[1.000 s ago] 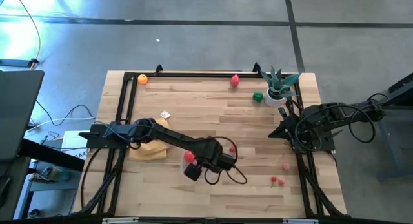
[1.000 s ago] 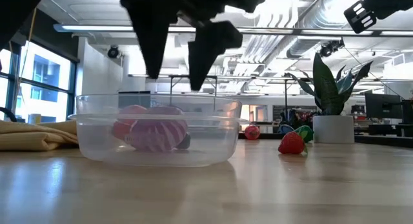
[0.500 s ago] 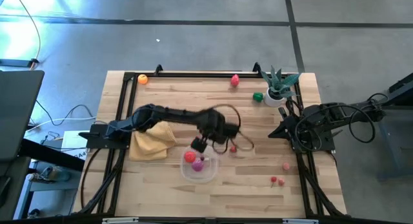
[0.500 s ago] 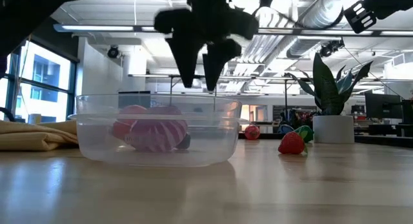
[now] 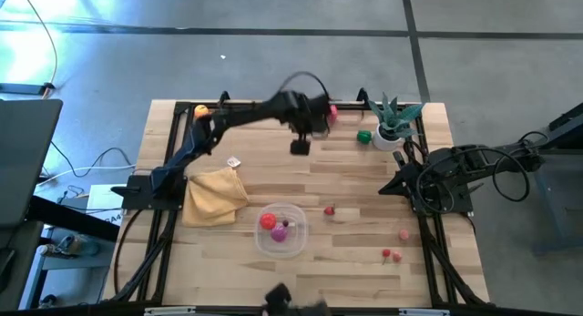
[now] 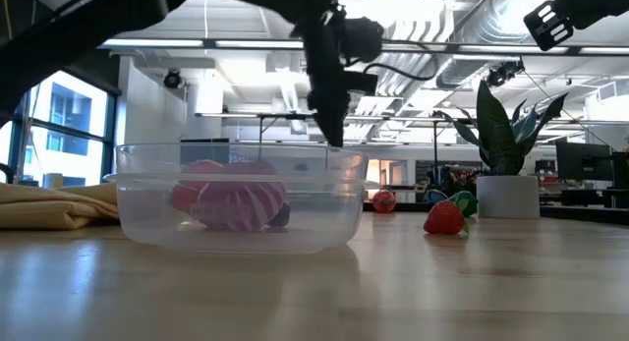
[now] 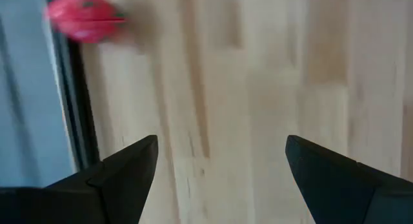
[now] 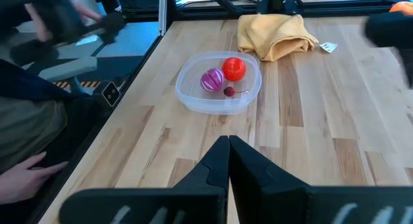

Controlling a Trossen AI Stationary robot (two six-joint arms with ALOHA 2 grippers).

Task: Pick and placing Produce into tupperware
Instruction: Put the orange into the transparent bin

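The clear tupperware [image 5: 281, 230] stands near the table's front middle, with a red, a magenta and a small dark piece of produce [image 8: 223, 77] lying on its floor. My left gripper [image 5: 300, 146] hangs open over bare wood near the far edge, nothing between its fingers [image 7: 219, 166]. A red piece of produce [image 7: 84, 17] lies ahead of it beside the black far rail. Loose produce lies on the wood: a strawberry [image 5: 330, 209], a pink piece [image 5: 404, 234], red cherries [image 5: 390, 255], a green piece [image 5: 364, 136] and an orange one [image 5: 201, 111]. My right gripper [image 8: 228, 146] waits shut at the right edge.
A mustard-yellow cloth [image 5: 215, 196] lies left of the tupperware, a white tag [image 5: 234, 161] beside it. A spiky potted plant [image 5: 393, 125] stands at the far right corner. A black rail frame [image 5: 264, 104] borders the table. A person's hand [image 8: 29, 164] shows beyond the near edge.
My left gripper has swung from above the tupperware toward the table's far edge, nearing the red produce by the rail, and has turned on the way. It has stayed open. The tupperware and its contents have not moved.
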